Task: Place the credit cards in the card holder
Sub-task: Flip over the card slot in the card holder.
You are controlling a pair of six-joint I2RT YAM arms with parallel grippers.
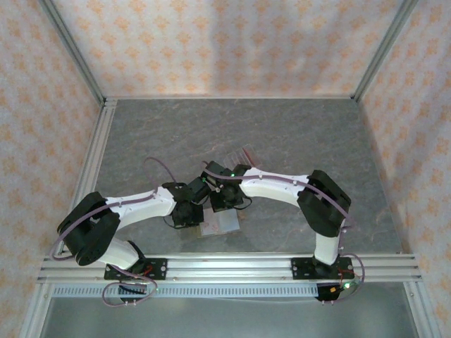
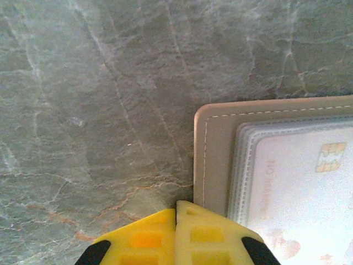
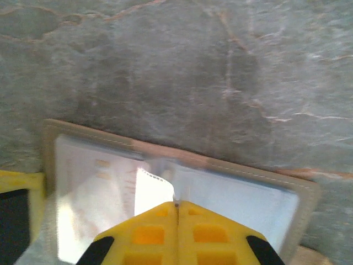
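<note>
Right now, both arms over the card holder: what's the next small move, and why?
Probably open the right gripper. It is shut at a pale flap near the middle of the open card holder, while the shut left gripper sits at the holder's edge. Whether it pinches the flap, I cannot tell.

1. The overhead view looks down from high above and behind the mounting rail (image 1: 232,266), which lies along its bottom edge. It takes in the whole table (image 1: 296,134) from far off.
2. The left wrist view hangs very near the table, facing down past the left gripper (image 2: 176,205) at its bottom edge.
3. The right wrist view sits equally near, looking down over the right gripper (image 3: 176,204).
4. All three views share the card holder (image 2: 215,165): left shows one corner, right its open inside.
</note>
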